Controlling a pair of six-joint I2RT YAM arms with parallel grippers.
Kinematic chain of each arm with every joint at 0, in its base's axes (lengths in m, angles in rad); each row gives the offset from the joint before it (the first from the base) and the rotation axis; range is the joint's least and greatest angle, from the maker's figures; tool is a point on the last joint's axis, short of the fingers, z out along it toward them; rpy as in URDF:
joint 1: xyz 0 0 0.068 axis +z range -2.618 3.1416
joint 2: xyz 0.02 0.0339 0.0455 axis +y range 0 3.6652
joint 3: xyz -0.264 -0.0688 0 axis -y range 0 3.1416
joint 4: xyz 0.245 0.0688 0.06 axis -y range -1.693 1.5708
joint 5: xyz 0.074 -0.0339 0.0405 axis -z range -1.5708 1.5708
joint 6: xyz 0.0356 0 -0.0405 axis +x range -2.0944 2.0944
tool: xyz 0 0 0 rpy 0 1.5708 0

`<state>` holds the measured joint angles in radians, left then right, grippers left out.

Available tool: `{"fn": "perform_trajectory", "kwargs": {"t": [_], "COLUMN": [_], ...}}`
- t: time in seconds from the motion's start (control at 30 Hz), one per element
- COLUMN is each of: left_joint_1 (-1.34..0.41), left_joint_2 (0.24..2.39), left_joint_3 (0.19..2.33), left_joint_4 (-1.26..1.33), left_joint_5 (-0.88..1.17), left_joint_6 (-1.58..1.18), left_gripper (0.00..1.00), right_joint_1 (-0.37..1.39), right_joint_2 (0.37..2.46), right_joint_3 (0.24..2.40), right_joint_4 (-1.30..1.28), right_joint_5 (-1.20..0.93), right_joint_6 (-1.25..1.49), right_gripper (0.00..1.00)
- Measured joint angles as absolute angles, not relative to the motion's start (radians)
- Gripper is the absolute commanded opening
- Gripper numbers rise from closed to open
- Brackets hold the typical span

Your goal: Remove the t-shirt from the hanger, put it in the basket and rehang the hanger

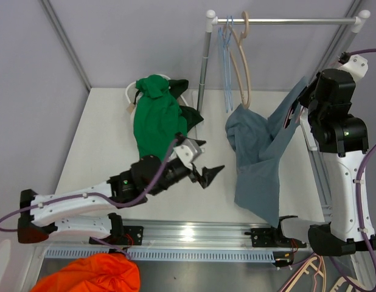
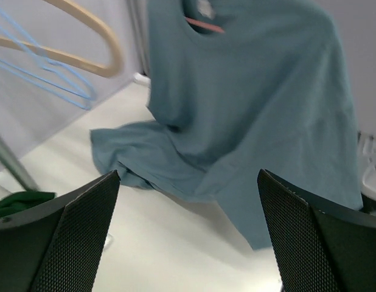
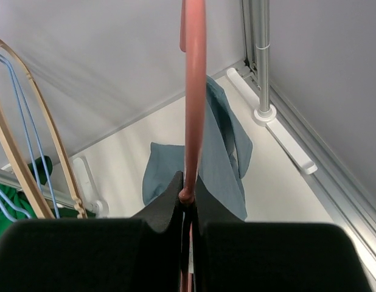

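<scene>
A blue-grey t-shirt [image 1: 256, 159] hangs from a pink hanger [image 3: 193, 91], its lower part slumped on the white table [image 1: 103, 140]. My right gripper [image 3: 187, 196] is raised at the right side and shut on the pink hanger's stem, with the shirt [image 3: 219, 159] draped below it. The left wrist view shows the shirt [image 2: 255, 103] ahead, the hanger [image 2: 203, 24] showing inside its collar. My left gripper [image 1: 210, 174] is open just left of the shirt's lower part, high over the table. Nothing lies between its fingers [image 2: 84, 234].
A clothes rail [image 1: 285, 21] at the back carries a wooden hanger [image 1: 243, 58] and a blue hanger [image 1: 226, 61]. A green garment [image 1: 156, 112] lies heaped at the back left. An orange cloth [image 1: 94, 275] and spare hangers [image 1: 316, 274] sit below the table's near edge.
</scene>
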<state>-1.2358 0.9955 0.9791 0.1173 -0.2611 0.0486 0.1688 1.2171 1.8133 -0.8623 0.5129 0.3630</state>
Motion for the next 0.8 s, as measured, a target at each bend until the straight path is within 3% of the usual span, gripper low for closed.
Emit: {"fn": "perform_trajectory", "kwargs": {"t": [0.27, 0.8], "left_joint_1": [-1.394, -1.437], "left_joint_2": [1.154, 1.416], "left_joint_3": [0.974, 1.158], "left_joint_4": [0.201, 0.271], "left_joint_5": [-0.323, -0.339], "left_joint_6": [0.071, 0.079], "left_gripper": [1.00, 1.00], "right_joint_1": [0.180, 0.232], "right_joint_2": [1.285, 1.309], "right_joint_3": [1.892, 1.870], "right_joint_4": [-0.885, -0.890], "right_joint_5": [0.556, 0.587], "right_joint_6": [0.367, 0.366], "right_gripper": [0.00, 0.00]}}
